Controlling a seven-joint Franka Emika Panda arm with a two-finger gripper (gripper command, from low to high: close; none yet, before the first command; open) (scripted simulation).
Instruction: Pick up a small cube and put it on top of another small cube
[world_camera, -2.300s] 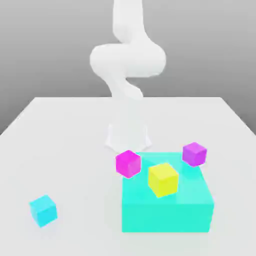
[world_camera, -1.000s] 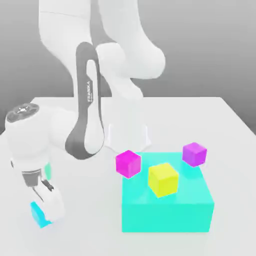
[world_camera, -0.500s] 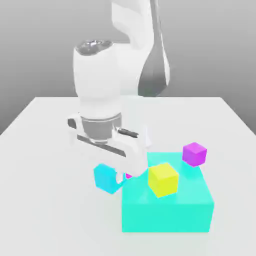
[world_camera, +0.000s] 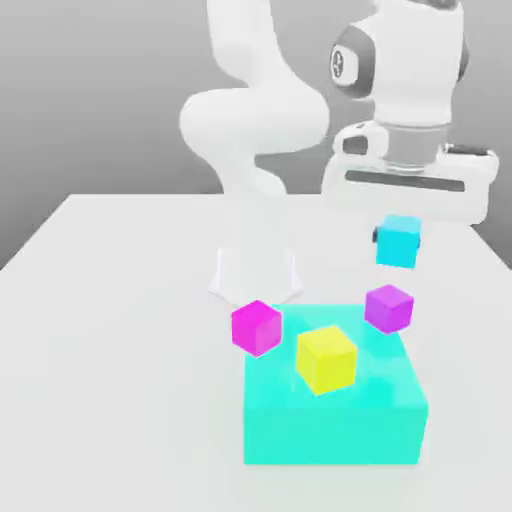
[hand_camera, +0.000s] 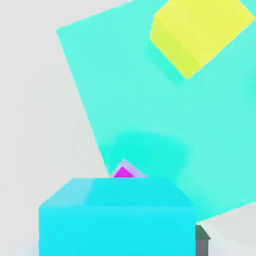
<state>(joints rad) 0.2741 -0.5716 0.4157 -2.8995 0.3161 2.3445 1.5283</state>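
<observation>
The gripper (world_camera: 400, 235) hangs in the air at about 2 o'clock in the exterior view, jaws pinched tight on the small cyan cube (world_camera: 399, 241), which rides clear of everything, lifted off the white table (world_camera: 110, 330). Directly below it, at 6 o'clock from the held cube, sits the purple cube (world_camera: 388, 307), perched at the far right corner of the big turquoise block (world_camera: 335, 425), and there is a visible gap between the 2 cubes, no contact. The yellow cube (world_camera: 327, 358) rests on the turquoise block's top, near its middle, at roughly 8 o'clock from the purple one. The magenta cube (world_camera: 257, 326) stands at the block's far left corner, at about 9 o'clock from the purple cube and well apart from it. The white arm (world_camera: 255, 120) curls up behind, its base planted on the table just beyond the block at 12 o'clock from the magenta cube. From the hand view, the cyan cube (hand_camera: 117, 220) sits big and close in the grip, 1 dark finger (hand_camera: 202, 239) peeking out beside it. Beyond its far edge a small sliver of purple-pink (hand_camera: 123, 172) shows; that looks like the purple cube underneath. The turquoise block's top (hand_camera: 150, 115) spreads wide beyond, tilted in the picture, with the yellow cube (hand_camera: 197, 32) resting on it, well apart from the held cube.
</observation>
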